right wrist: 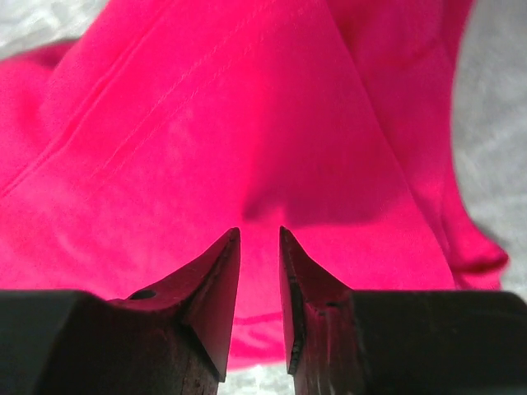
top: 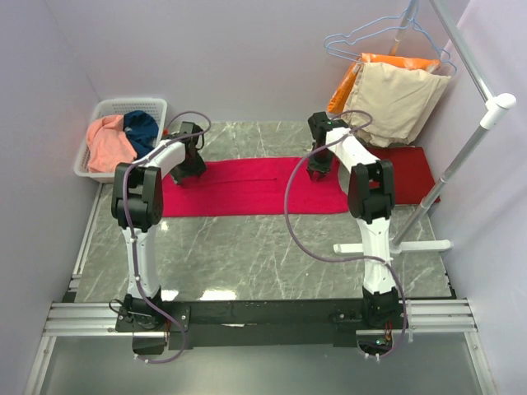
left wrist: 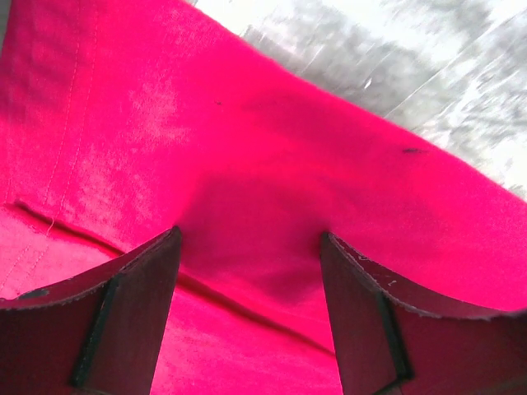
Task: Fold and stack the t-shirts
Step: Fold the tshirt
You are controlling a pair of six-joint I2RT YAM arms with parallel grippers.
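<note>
A bright crimson-red t-shirt (top: pixel 255 185) lies flat as a long folded strip across the far part of the table. My left gripper (top: pixel 188 169) is at its left end, and in the left wrist view (left wrist: pixel 251 234) its jaws are wide apart just above the cloth (left wrist: pixel 247 148), holding nothing. My right gripper (top: pixel 319 171) is at the strip's right end; in the right wrist view (right wrist: pixel 259 230) its jaws stand a narrow gap apart over the cloth (right wrist: pixel 247 123), with nothing pinched. A darker red t-shirt (top: pixel 408 169) lies folded at the right. Salmon-pink (top: pixel 109 141) and teal-blue (top: pixel 142 127) shirts lie in the basket.
A white basket (top: pixel 132 104) stands at the far left corner. Beige and orange garments (top: pixel 395 90) hang on wire hangers at the far right. A white rack pole (top: pixel 461 156) slants down to its base (top: pixel 395 245) on the table's right side.
</note>
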